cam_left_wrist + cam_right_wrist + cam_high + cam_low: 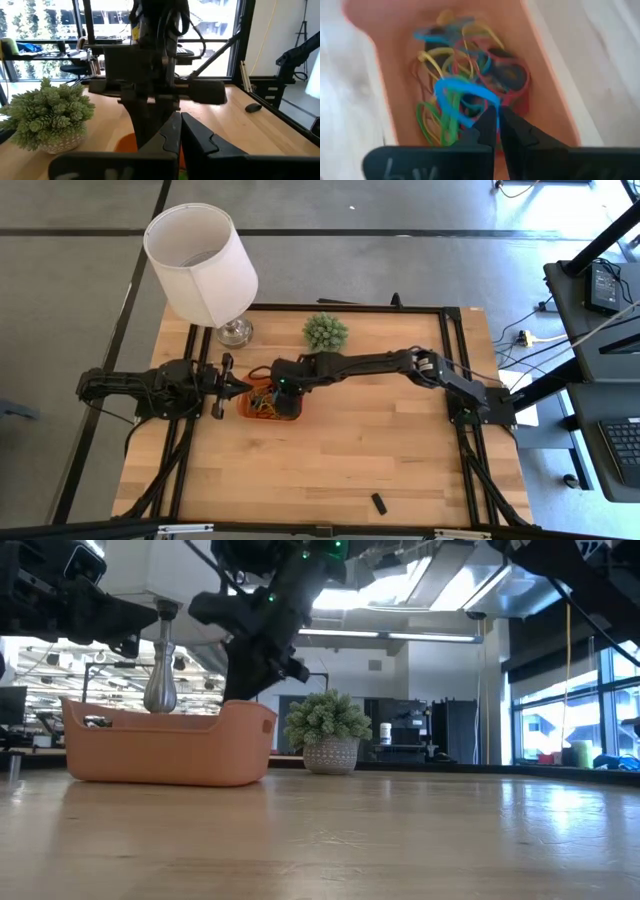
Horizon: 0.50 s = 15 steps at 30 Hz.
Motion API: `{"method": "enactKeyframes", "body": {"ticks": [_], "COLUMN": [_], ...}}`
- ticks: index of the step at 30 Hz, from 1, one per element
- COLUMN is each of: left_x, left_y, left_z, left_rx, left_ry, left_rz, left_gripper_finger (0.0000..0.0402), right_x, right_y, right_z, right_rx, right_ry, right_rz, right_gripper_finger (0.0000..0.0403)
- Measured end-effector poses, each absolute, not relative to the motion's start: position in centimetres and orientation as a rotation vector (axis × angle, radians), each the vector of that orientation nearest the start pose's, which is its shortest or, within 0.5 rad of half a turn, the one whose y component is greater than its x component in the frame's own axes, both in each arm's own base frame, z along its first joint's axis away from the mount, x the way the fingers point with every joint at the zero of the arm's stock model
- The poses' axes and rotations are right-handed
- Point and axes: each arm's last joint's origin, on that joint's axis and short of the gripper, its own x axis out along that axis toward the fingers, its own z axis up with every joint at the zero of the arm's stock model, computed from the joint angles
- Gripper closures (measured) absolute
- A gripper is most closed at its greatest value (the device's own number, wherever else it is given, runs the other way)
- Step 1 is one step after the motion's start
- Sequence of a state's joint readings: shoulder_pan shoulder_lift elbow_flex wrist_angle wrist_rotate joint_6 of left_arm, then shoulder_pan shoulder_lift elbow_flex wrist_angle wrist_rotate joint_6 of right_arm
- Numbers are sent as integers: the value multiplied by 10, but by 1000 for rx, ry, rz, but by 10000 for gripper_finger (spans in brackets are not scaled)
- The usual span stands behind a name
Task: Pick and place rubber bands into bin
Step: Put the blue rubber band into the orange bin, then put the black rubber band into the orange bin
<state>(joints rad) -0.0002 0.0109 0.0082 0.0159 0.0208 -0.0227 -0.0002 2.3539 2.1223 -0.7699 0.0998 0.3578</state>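
The orange bin (292, 416) stands left of the table's middle and holds a heap of coloured rubber bands (460, 60). My right gripper (497, 120) reaches down into the bin from the right, shut on a blue rubber band (455, 97) just over the heap. In the low view it (243, 680) dips behind the bin's wall (160, 750). My left gripper (243, 387) waits shut at the bin's left end, pointing level toward it, its fingertips together (180, 122). My right gripper pinches the blue rubber band between its two fingertips at one end of the loop (489, 101). The fingers slant downward from the table's right side. The rest of the loop stands out ahead of the tips over the other bands; whether it rests on them I cannot tell.
A lamp with a white shade (200, 260) and a metal foot (235, 332) stands at the far left. A small potted plant (325, 332) sits behind the bin. A small black object (379, 502) lies near the front edge. Bare wood lies to the right and front.
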Motion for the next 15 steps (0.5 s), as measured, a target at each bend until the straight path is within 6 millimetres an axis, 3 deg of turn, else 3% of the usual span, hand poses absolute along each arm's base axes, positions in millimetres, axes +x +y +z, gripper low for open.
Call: {"method": "enactKeyframes", "body": {"ticks": [10,15], "left_x": [98,98], "left_y": [-1,-1], "left_z": [167,167], "left_rx": [-23,-23], "left_ry": [-15,-15], "left_rz": [-20,-20], "left_gripper_finger": [394,395], "right_x": [511,499], "right_y": [-3,-7], "right_z": [205,226], "right_rx": [301,271], "right_ry": [1005,1042], "right_rz": [-230,-225], "right_gripper_finger": [322,303]}}
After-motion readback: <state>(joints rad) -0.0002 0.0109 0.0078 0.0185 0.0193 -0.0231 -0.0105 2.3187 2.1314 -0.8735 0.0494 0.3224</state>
